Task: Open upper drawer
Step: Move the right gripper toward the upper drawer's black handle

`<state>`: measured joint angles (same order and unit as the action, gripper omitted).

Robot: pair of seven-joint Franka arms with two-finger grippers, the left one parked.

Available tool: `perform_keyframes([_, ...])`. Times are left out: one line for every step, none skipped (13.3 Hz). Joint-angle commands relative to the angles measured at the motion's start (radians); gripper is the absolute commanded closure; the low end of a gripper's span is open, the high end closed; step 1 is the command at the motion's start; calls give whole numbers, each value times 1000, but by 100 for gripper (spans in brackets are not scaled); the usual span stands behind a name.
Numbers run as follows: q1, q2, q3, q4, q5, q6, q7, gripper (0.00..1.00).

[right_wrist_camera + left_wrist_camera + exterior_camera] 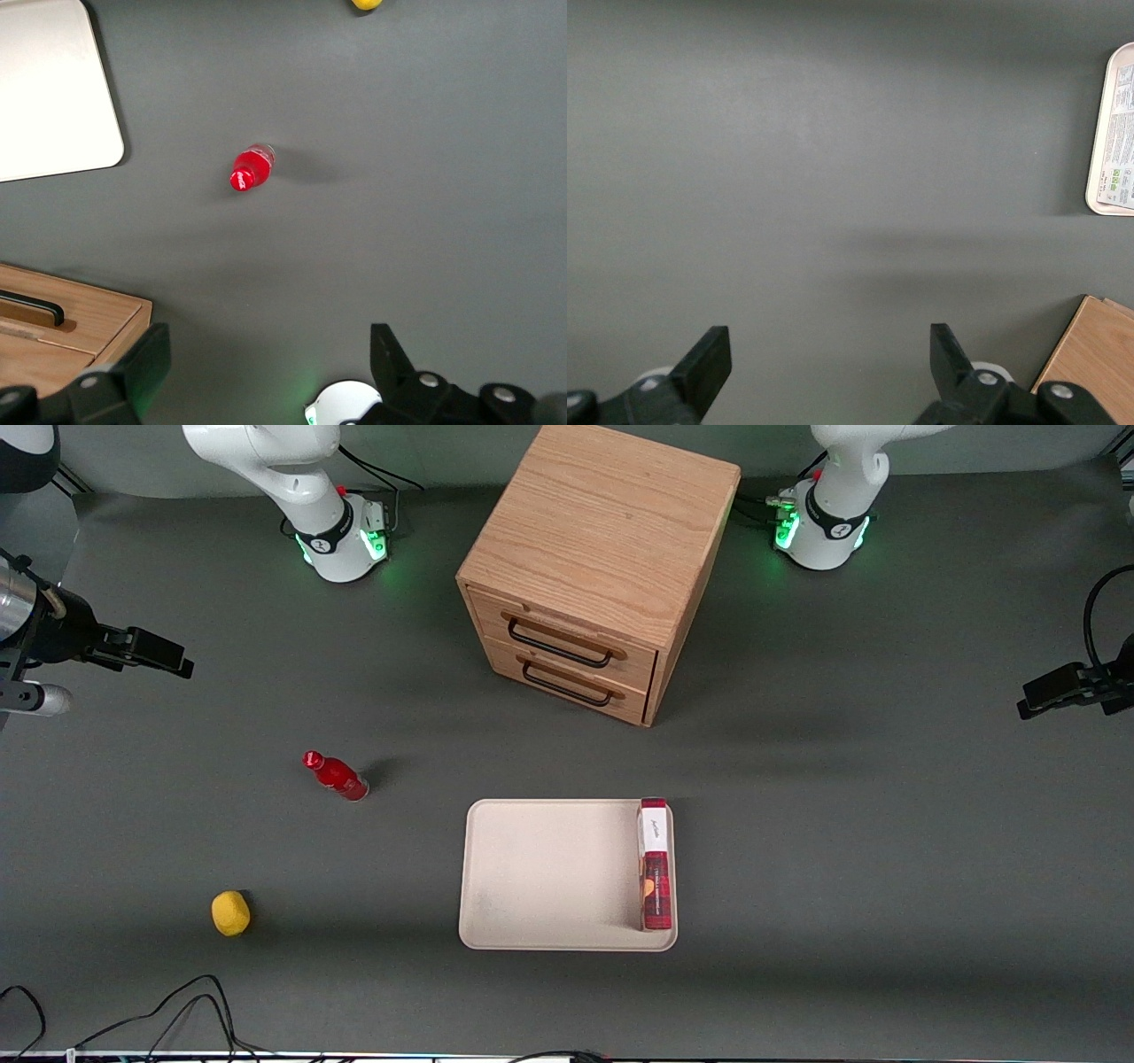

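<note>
The wooden cabinet (602, 522) stands at the middle of the table, farther from the front camera than the tray. Its upper drawer (576, 627) is shut, with a black wire handle (558, 645). The bottom drawer (571, 677) below it is also shut. My right gripper (177, 660) hangs above the table toward the working arm's end, well apart from the cabinet. It is open and empty. In the right wrist view my gripper (266, 350) has its fingers (146, 354) spread wide over bare table, and a corner of the cabinet (80, 323) with one black handle (31, 307) shows.
A red bottle (337, 776) stands on the table between my gripper and the tray; it also shows in the right wrist view (251, 168). A yellow ball-like thing (230, 912) lies nearer the camera. A beige tray (549, 868) holds a red box (655, 864).
</note>
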<state>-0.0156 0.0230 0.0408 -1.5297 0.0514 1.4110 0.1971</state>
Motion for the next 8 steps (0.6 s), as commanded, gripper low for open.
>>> perform_keyframes([2, -32, -4, -23, -4, 13, 24, 0])
perform_keyframes([5, -26, -2, -11, -2, 11, 16, 0])
perform_keyframes([12, -15, -2, 6, -2, 9, 16, 0])
perform_keyframes([23, -5, -1, 16, 10, 5, 16, 0])
perform_keyframes([34, -3, 2, 14, 45, 5, 15, 0])
perform_keyframes([37, 0, 4, 17, 82, 5, 15, 0])
perform_keyframes([39, 6, 4, 20, 120, 9, 15, 0])
perform_keyframes([39, 12, 4, 20, 154, 17, 13, 0])
